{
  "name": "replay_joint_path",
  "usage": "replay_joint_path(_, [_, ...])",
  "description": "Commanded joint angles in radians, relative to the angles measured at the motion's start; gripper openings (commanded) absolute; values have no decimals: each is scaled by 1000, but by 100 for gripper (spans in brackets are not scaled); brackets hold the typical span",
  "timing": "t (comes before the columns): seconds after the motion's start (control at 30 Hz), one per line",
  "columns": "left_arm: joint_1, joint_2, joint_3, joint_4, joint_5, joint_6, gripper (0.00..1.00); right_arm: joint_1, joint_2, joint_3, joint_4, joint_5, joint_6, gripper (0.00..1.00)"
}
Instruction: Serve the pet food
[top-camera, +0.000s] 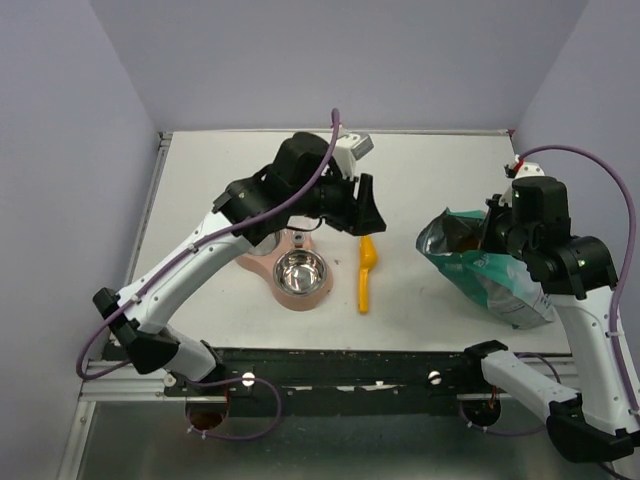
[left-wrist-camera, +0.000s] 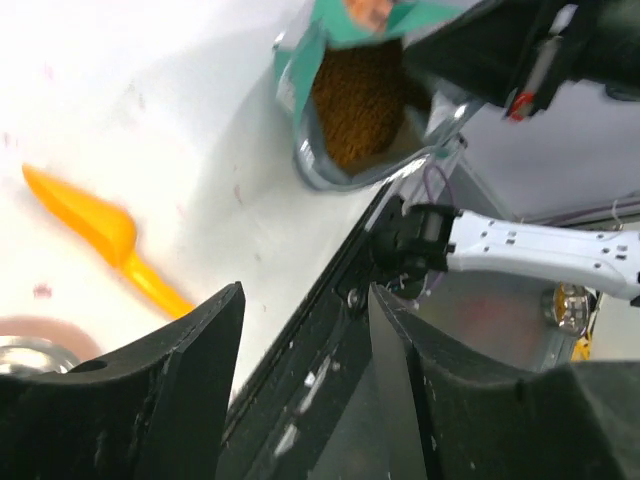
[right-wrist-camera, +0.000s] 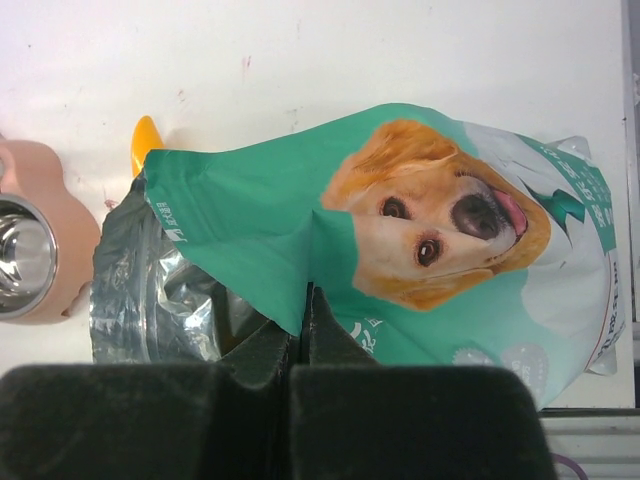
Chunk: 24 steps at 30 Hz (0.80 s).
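Left gripper (left-wrist-camera: 305, 330): jaws apart, nothing between them. It hangs above the table (top-camera: 420, 320) near the yellow scoop (top-camera: 366, 270), which lies flat just beside the steel bowl (top-camera: 300, 270) in its pink stand (top-camera: 255, 265). Right gripper (right-wrist-camera: 303, 310) is clamped on the upper lip of the green bag (right-wrist-camera: 260, 230), which props the mouth open toward mid-table.

Pet food (left-wrist-camera: 360, 100) sits inside the bag. From the left wrist view we see a brown heap through the mouth. None in the bowl, and none in the scoop as far as we can tell.

Handling, our read:
- **Kibble:** loose, dry and light, so it rolls and spills. We can't pinch it directly and would take it with the scoop.
- **Scoop:** we'd grip the narrow handle end, the part nearer the arm bases, with the cup level. It looks like stiff, smooth plastic and may twist in the pads, so we'd grip square across the handle.
- **Bag:** soft foil that likely sags if the lip goes, so the right hold matters while we dig.
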<state>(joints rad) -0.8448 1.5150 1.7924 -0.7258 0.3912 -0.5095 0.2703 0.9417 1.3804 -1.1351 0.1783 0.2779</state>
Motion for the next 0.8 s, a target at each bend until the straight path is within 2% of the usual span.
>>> replay_joint_path(0.0, [-28, -33, -257, 15, -181, -46, 58, 6, -40, 35, 103, -33, -5, 0])
replay_joint_path(0.2, [-137, 45, -393, 20, -487, -98, 63, 6, -53, 55, 100, 1, -6, 0])
replay_joint_path(0.3, [-227, 31, -543, 235, -659, -142, 74, 7, -55, 42, 104, -11, 6, 0])
replay_joint_path(0.37, [-250, 40, -619, 356, -683, -194, 77, 6, -55, 36, 104, -33, 18, 0])
replay_joint_path(0.43, [-284, 88, -634, 394, -756, -208, 77, 6, -57, 37, 100, -45, 29, 0])
replay_joint_path(0.5, [-318, 170, -575, 334, -836, -208, 79, 6, -61, 40, 91, -48, 30, 0])
replay_joint_path(0.57, [-327, 221, -533, 298, -818, -230, 81, 6, -63, 52, 78, -53, 24, 0])
replay_joint_path(0.63, [-329, 214, -591, 372, -755, -233, 75, 6, -57, 71, 63, -59, 15, 0])
replay_joint_path(0.77, [-269, 98, -857, 712, -507, -225, 72, 4, -49, 120, 32, -45, 1, 0])
